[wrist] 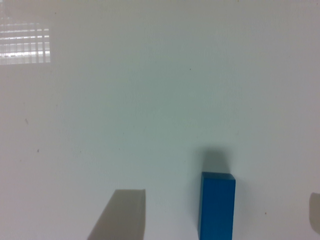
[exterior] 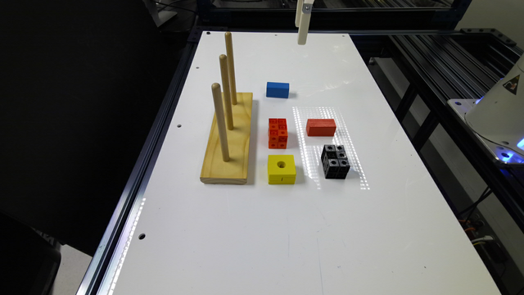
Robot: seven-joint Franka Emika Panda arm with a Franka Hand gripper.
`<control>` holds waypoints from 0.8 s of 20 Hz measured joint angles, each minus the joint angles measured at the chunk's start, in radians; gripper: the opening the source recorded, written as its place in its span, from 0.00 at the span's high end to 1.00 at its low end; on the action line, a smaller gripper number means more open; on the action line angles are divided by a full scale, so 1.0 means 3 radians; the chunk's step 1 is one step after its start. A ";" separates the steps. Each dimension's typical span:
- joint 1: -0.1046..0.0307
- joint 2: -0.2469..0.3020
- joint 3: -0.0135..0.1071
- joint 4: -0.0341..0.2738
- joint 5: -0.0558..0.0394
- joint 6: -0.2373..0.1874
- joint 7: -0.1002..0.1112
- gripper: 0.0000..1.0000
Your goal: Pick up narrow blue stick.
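The narrow blue stick [exterior: 277, 89] is a small solid blue block lying flat on the white table [exterior: 286, 229], towards its far end. My gripper [exterior: 302, 39] hangs high over the table, about as far back as the blue stick and slightly to its right. In the wrist view the blue stick [wrist: 216, 206] lies between my two grey fingers [wrist: 122, 215], which stand wide apart and hold nothing. My gripper [wrist: 218, 195] is open and clear of the stick.
A wooden base with three upright pegs [exterior: 227, 139] stands at the exterior view's left. Nearer than the blue stick are an orange-red studded cube [exterior: 278, 133], a plain red block [exterior: 321, 127], a yellow block with a hole [exterior: 281, 169] and a black studded cube [exterior: 335, 161].
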 joint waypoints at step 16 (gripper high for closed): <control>0.0005 0.0541 0.0020 0.0007 0.0001 0.0509 0.0000 0.00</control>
